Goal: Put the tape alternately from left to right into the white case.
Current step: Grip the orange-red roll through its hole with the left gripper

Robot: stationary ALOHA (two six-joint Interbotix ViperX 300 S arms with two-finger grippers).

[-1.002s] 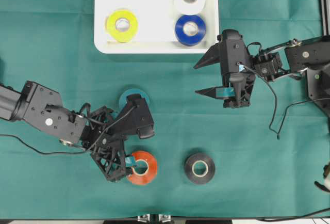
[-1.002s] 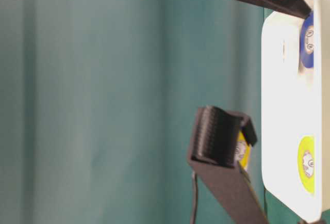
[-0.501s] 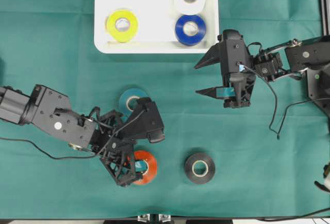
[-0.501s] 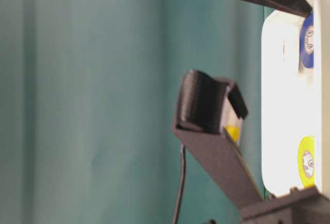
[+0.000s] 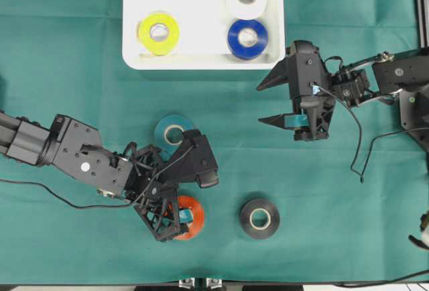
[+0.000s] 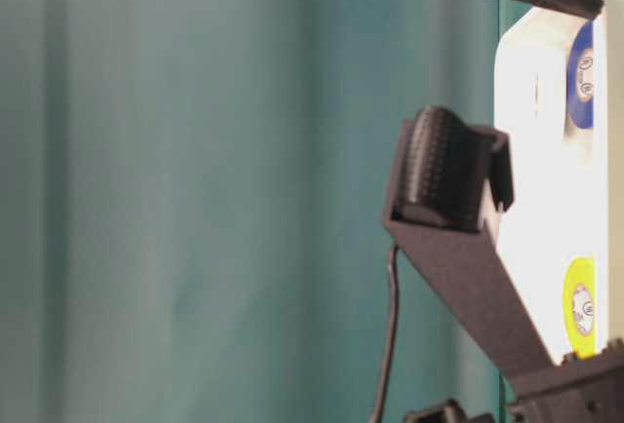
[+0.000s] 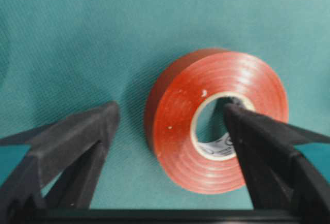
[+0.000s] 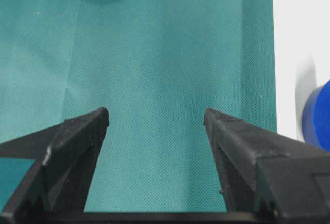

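Red-orange doughnut-shaped tape roll (image 7: 216, 121) lies on the green cloth well below the white plastic case (image 5: 201, 60); left gripper (image 7: 170, 126) has advanced, fingers apart straddling its wall, grasp pending; right gripper (image 8: 154, 126) idles open.

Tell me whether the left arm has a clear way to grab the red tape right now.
Probably yes. The left tool is open, one finger at the red tape's core hole, the other outside on bare cloth; nothing blocks closing.

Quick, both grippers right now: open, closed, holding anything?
Left gripper: open, holding nothing; one finger is over the core hole of the red tape roll, the other outside it.
Right gripper: open, empty, over bare cloth.
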